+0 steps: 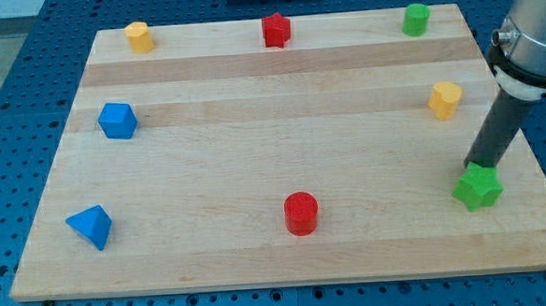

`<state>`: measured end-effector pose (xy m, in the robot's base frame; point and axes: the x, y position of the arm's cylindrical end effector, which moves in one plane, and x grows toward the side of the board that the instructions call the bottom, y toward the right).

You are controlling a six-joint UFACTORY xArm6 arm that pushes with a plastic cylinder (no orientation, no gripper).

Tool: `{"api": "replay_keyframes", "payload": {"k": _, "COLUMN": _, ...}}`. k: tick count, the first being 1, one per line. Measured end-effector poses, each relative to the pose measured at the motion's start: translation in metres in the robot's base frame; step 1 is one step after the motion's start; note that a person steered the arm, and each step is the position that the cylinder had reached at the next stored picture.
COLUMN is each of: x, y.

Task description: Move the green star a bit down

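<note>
The green star lies near the wooden board's right edge, toward the view's bottom right. My dark rod comes down from the view's upper right. My tip stands at the star's upper edge, touching it or nearly so.
On the board: a yellow block above the star, a green cylinder at top right, a red star at top middle, a yellow block at top left, a blue block at left, a blue triangle at bottom left, a red cylinder at bottom middle.
</note>
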<state>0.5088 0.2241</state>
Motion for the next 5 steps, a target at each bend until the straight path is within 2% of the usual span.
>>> {"api": "replay_keyframes", "payload": {"k": 5, "x": 0.017, "y": 0.0}}
